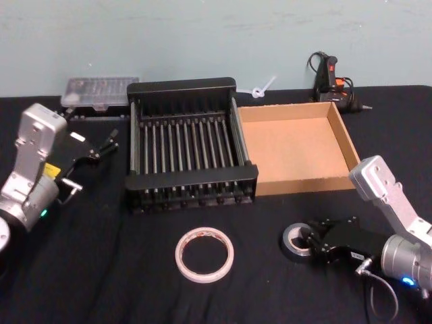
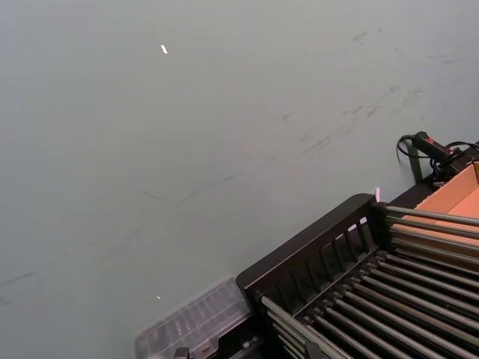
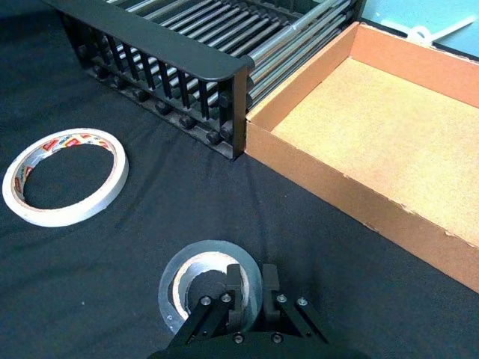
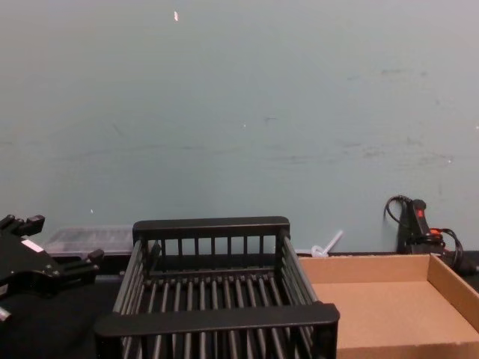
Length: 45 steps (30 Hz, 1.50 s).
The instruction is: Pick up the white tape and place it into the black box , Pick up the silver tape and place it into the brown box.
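Observation:
The silver tape (image 1: pixel 293 241) lies flat on the black cloth at the front right. My right gripper (image 1: pixel 312 241) is shut on its wall; the right wrist view shows one finger (image 3: pixel 236 288) inside the hole of the silver tape (image 3: pixel 196 271) and the other outside. The white tape (image 1: pixel 204 253) lies flat at the front centre, free of either gripper, and is the white tape (image 3: pixel 63 176) in the right wrist view. Behind stand the black box (image 1: pixel 192 177) and, touching its right side, the brown box (image 1: pixel 343 138), both with nothing in them. My left gripper (image 1: pixel 106 144) hangs open left of the black box.
A clear plastic case (image 1: pixel 100 91) sits behind the black box's left corner. A glue gun (image 1: pixel 331 81) with its cord stands behind the brown box, and a white plastic piece (image 1: pixel 262 89) lies well left of the gun. A pale wall closes the back.

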### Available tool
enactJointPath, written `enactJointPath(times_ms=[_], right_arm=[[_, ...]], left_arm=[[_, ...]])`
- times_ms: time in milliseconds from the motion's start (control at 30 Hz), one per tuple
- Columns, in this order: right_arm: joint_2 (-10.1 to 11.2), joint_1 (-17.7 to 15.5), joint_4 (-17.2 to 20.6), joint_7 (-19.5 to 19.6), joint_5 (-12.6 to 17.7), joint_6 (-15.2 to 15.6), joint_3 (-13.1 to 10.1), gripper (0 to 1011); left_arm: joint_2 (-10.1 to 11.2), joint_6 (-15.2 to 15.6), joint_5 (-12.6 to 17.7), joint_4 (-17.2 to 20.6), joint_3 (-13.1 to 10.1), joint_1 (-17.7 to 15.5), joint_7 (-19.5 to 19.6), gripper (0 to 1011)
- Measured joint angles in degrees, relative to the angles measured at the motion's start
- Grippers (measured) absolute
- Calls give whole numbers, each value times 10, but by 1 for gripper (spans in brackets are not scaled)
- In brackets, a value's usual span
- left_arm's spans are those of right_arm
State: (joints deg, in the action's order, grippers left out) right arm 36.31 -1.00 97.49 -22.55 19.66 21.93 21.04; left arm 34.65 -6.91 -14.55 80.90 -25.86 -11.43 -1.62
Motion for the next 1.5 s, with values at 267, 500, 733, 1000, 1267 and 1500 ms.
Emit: enactJointPath(times_ms=[267,500,733,1000,1267,1500], right_arm=[[0,0,0,0,0,0,0,162],[-1,-1,3,-8,6,-9,-8,162],[1,2,10,-14,14,-26,-19,162],[-4,10,19,-10,23,-63,-38,162],[-15,26,15,3,23,-85,-50,162],[-40,57,-8,32,8,-87,-57,162]], left_arm=[[0,0,0,0,0,0,0,1001],[0,0,0,0,0,0,0,1001],[0,0,0,0,0,0,0,1001],[0,0,0,0,0,0,0,1001],[0,0,0,0,0,0,0,1001],[0,0,0,0,0,0,0,1002]])
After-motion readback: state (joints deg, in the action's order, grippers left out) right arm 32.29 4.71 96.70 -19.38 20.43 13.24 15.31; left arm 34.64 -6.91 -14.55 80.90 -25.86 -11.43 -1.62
